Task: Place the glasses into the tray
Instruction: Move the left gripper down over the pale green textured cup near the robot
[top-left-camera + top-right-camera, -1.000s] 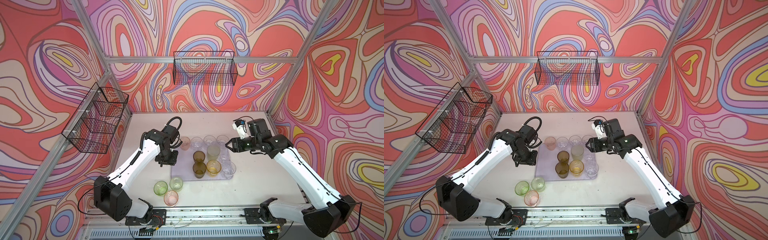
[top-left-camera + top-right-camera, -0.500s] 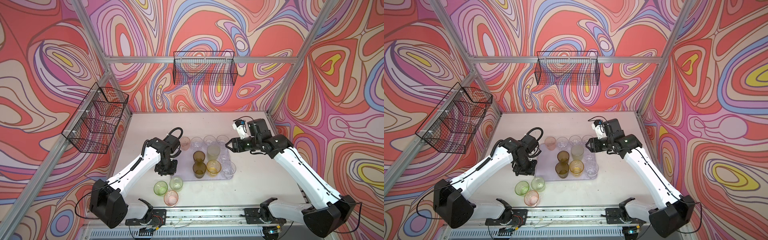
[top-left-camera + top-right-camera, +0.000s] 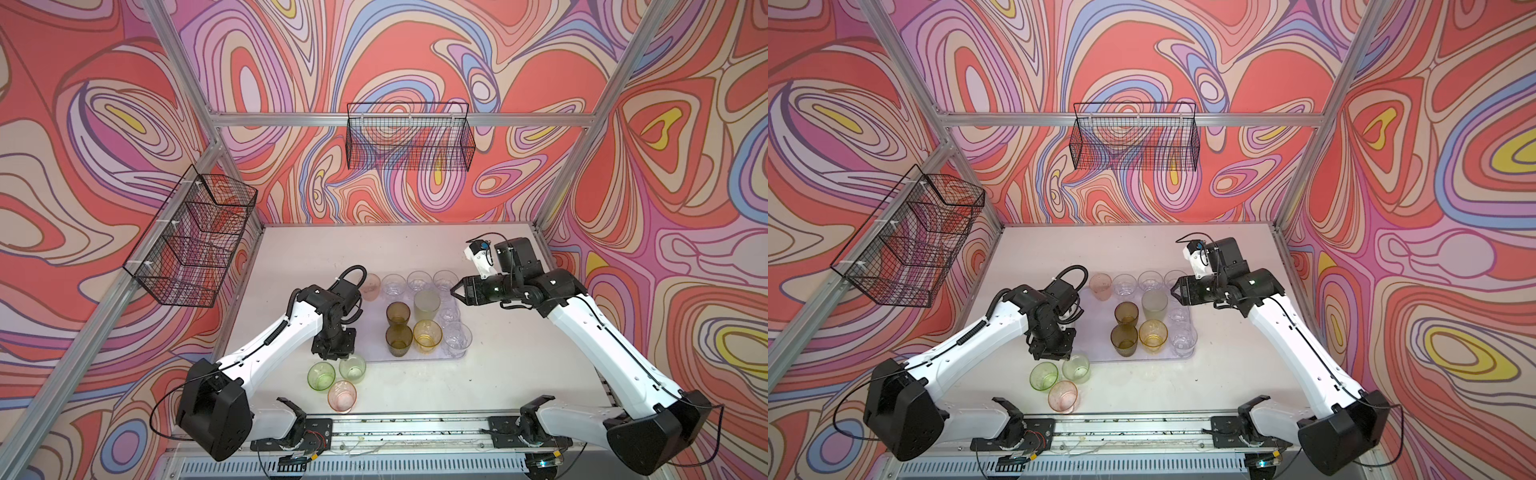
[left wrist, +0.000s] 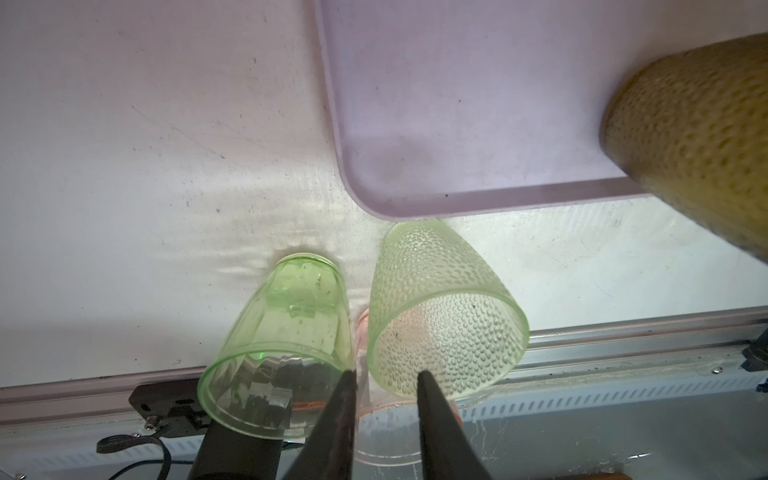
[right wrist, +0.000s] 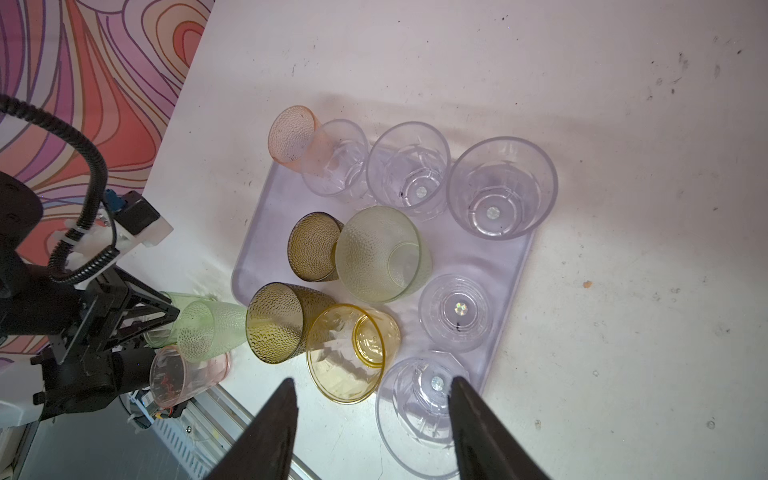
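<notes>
The white worktop [image 3: 415, 253] runs under both pairs of fingers. On it the pale lilac tray [image 3: 371, 320] lies between the left fingers [image 4: 338, 415] and the right fingers [image 5: 274, 428]. One rounded corner of the tray is just ahead of the left pair, and its opposite side is below the right pair. Most of the glasses stand in the tray. Below and ahead of the right fingers are several clear glasses [image 3: 419, 280]. Farther out towards the left fingers stand a frosted green glass [image 3: 427, 303], a yellow glass [image 3: 427, 334] and two brown glasses [image 3: 397, 312]. A peach glass [image 3: 370, 284] stands at the tray's corner, at the end of the clear row. Three glasses stand off the tray on the worktop, huddled at the left fingers. These are a dimpled pale green glass [image 4: 440, 299], a bright green glass [image 4: 286, 316] touching or almost touching it, and a pink glass [image 3: 342, 395] on the side away from the tray. The left fingers are a little apart and straddle the rim of the dimpled glass. One is outside it, next to the bright green glass, and the other is over its mouth, with a gap left, so they are not pinching it. The right fingers are spread wide, hold nothing and hover above the tray.
</notes>
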`<state>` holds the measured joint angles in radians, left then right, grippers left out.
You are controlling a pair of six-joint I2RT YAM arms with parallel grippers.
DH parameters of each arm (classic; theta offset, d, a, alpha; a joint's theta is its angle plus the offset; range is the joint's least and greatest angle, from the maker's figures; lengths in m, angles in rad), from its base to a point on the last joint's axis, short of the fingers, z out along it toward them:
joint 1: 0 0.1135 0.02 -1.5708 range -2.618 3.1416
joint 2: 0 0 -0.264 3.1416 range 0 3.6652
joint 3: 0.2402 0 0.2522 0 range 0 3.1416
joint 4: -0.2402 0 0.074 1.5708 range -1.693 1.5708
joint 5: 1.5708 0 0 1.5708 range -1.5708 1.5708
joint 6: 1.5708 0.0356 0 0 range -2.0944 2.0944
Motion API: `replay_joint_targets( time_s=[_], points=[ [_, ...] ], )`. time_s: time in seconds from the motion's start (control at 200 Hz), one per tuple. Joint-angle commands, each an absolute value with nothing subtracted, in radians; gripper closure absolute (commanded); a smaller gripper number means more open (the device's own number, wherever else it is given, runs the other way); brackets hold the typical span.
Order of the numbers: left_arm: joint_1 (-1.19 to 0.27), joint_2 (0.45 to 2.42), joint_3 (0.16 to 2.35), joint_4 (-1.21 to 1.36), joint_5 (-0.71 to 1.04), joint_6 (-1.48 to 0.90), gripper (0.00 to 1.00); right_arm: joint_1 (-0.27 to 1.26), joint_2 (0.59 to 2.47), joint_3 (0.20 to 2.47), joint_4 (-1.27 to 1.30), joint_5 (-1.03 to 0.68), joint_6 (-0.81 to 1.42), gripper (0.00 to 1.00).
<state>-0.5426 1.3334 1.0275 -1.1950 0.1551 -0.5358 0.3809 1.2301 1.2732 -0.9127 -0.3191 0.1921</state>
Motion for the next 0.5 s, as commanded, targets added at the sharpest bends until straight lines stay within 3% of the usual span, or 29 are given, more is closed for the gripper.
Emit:
replay_joint_targets(
  time_s=[0.0,0.496],
  points=[
    [-0.548,1.344,1.008,-1.185,0.16,-0.562,0.71,0.377,1.22,1.288,-0.925,-0.325,0.189,0.4],
    [-0.55,1.381,0.962,-1.145,0.151,-0.578,0.75,0.378,1.217,1.291,-0.932,-0.325,0.184,0.4]
  ],
)
